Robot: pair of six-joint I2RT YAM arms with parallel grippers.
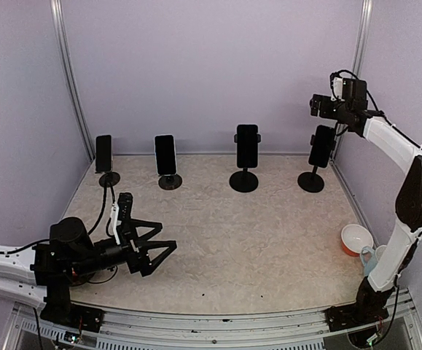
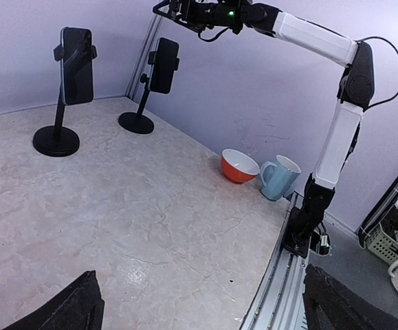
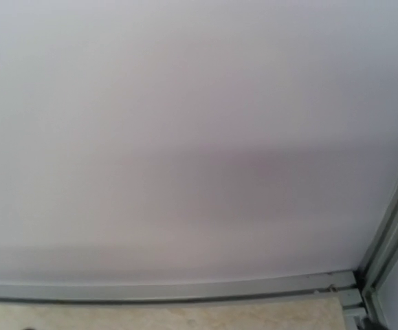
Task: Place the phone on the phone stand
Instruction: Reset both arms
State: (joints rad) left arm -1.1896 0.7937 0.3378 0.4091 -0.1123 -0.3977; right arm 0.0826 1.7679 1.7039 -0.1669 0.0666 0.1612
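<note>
currently right gripper (image 1: 318, 106) hovers just above rightmost phone (image 1: 322, 146) on phone stand (image 1: 311, 181), jaws open; careless swing could clip phone, topple stand. left gripper (image 1: 159, 257) open, empty.

The right wrist view is mostly blurred wall (image 3: 185, 137). In the top view, the right gripper (image 1: 318, 106) at upper right is small, its jaws open, and the right arm (image 1: 391, 251) hides part of the mug (image 1: 367, 257). The left wrist view's bottom edge cuts off the left gripper (image 2: 200, 302), leaving only its dark fingers (image 2: 75, 309) in the lower corners.
</note>
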